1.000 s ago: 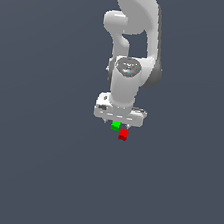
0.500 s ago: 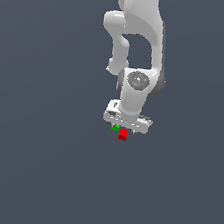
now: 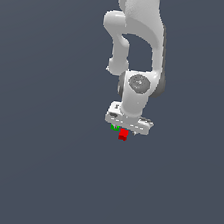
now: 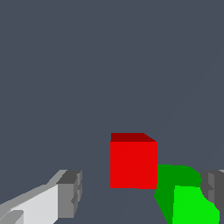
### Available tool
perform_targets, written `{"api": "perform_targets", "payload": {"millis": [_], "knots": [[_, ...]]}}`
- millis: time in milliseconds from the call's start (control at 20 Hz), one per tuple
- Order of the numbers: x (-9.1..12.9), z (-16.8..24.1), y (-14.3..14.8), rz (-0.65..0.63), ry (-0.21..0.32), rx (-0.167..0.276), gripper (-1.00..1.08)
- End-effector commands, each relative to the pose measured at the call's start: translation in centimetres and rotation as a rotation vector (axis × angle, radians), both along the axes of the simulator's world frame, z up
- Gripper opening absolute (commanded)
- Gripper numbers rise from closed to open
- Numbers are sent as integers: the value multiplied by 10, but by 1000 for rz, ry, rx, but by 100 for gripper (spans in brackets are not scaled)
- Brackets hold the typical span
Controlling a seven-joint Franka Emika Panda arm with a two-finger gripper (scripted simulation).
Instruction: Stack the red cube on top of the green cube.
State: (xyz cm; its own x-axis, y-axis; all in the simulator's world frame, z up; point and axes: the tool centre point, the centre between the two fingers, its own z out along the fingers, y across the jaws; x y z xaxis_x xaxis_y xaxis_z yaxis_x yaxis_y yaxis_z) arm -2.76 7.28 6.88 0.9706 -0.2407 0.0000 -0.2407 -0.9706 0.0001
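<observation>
The red cube (image 3: 123, 134) sits on the grey floor right under the white hand. The green cube (image 3: 114, 127) is beside it, toward the exterior view's left, and is mostly hidden by the hand. In the wrist view the red cube (image 4: 133, 162) stands between the two fingers (image 4: 70, 192), with a wide gap on one side. The green cube (image 4: 188, 197) lies close beside it, near the other finger (image 4: 214, 183). My gripper (image 3: 124, 130) is open, low over the cubes and holds nothing; it also shows in the wrist view (image 4: 141, 194).
A plain dark grey floor (image 3: 36, 164) surrounds the cubes. The white arm (image 3: 138, 47) rises straight above them. Nothing else shows.
The hand has moved a little toward the exterior view's right and come down closer over the cubes. Both cubes stay where they were.
</observation>
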Motion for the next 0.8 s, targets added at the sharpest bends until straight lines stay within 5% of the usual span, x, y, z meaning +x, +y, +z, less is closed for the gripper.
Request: {"api": "perform_targets", "payload": {"millis": [0,650,700,750], "knots": [[0,-6,0,-1,1,0,100],[1,-49,1,-5,0,0,100],[1,-49,1,-5,0,0,-100],[1,-49,1,-5,0,0,-100]]}}
